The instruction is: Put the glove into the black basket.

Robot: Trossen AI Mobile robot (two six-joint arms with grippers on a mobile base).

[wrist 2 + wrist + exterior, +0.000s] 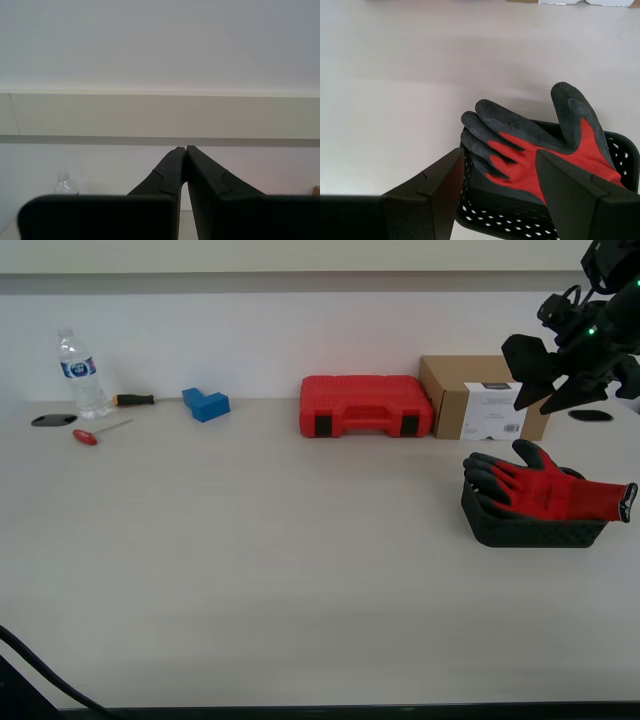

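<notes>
First wrist view: glove (540, 160) below open tool (497, 192).

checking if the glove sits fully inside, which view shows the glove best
The exterior view: the whole glove shows, lying across the basket with its cuff past the rim. The first wrist view shows only its fingers and palm, close up. The second wrist view shows none of it.

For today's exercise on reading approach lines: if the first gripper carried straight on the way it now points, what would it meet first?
Most likely the glove, lying across the black basket. My first gripper has its jaws open and looks down at the glove's grey fingers, with nothing showing in between. Depth is unclear, so this is a judgement.
</notes>
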